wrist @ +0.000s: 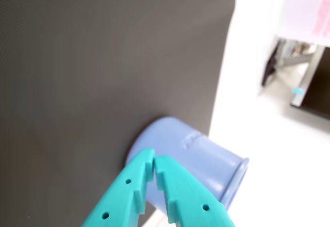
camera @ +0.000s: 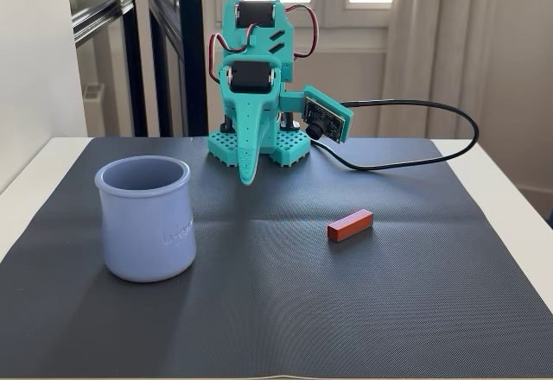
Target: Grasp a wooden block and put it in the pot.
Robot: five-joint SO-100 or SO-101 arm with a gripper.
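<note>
Item: teal two-finger gripper. In the fixed view it is hanging folded at the arm's base, tips pointing down just above the rear of the dark ribbed mat. In the wrist view the fingers are lying together with only a hairline gap at the tips; nothing is sitting between them. The claw is closed and empty.

Item: wooden block. A small reddish-brown bar, it is lying flat on the mat right of centre in the fixed view, its long axis slanting slightly up to the right. It is well apart from both gripper and pot, and it is not showing in the wrist view.

Item: pot. A lavender-blue cup with a thick rolled rim, it is standing upright at the mat's left in the fixed view, mouth open, faint lettering on its side. In the wrist view it is appearing sideways behind the fingertips.

Step in hand, as judged: the reach has not begun. Doing it well calls for opening the claw wide before descending, swinging towards the block, and turning the wrist so the fingers are straddling the bar's narrow width, not its length. Closing around the middle should be keeping it level. Lifting clear above the rim before crossing to the pot should be avoiding a knock against the thick lip.
</note>
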